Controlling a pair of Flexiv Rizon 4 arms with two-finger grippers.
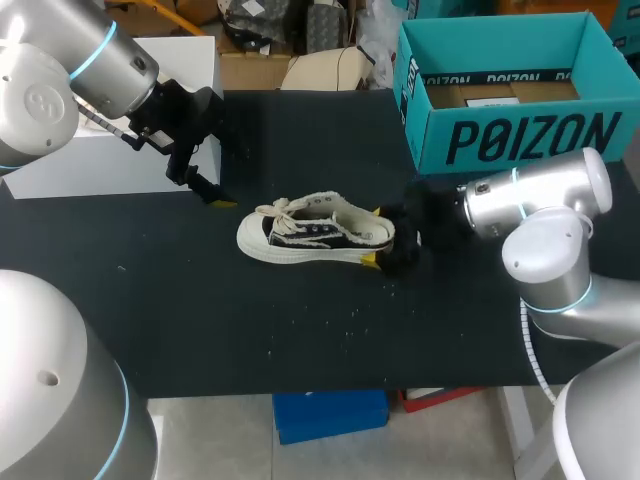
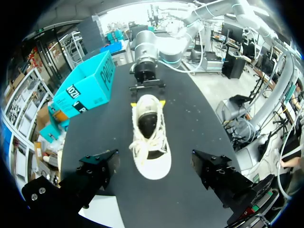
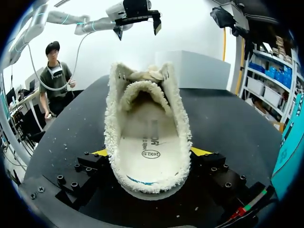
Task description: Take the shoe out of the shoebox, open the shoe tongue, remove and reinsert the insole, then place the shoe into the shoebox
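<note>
Hold the shoe [image 1: 315, 232], out on the table [image 1: 200, 300] near the box [image 1: 520, 140], tight by its heel [image 3: 149, 183] in the right gripper [image 1: 372, 236], as now. Bring the wide-open, empty left gripper [image 1: 210, 195] down and lift the tongue [image 3: 142, 88] softly.

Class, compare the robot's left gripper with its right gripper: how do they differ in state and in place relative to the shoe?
The left gripper is open and empty; the right gripper is shut on the shoe at its heel. The left gripper stands apart from the shoe, beyond its toe; the right gripper touches it on both sides. Both point at the shoe.
</note>
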